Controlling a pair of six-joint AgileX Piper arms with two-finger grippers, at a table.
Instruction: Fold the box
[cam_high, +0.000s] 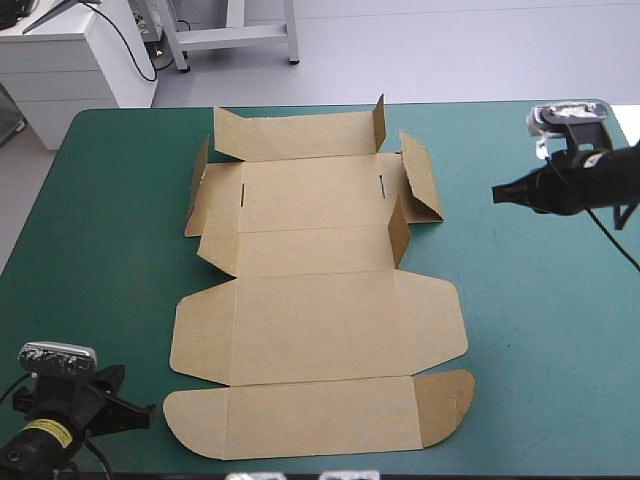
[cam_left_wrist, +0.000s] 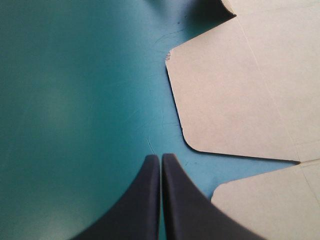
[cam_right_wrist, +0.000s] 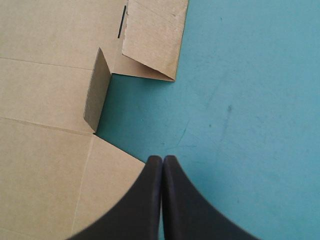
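Closest in, the left claw (cam_high: 148, 410) is at the table's near left corner, its two black fingers pressed together with nothing between them. It hangs over bare teal-green cover (cam_high: 100, 250), just beside the rounded near-left flaps (cam_left_wrist: 225, 100) of the box (cam_high: 320, 300). Across the table the right claw (cam_high: 497, 192) is likewise pinched to a point and empty. It is aimed at the box's right side, near a short tab (cam_right_wrist: 97, 92) that stands up from the sheet.

The brown box lies in the middle of the table, mostly flat. Only its far end shows any shape, with the far panel (cam_high: 295, 135) tilted up and the small side flaps lifted (none looks tucked in yet).

My reading is that the left claw is parked off the board on its own side while the right one moves in toward the box. The fingers are probably held together only between grasps, with the right claw about to open and grip a flap. Folding seems at an early stage, with the near panels lying flat and untouched.
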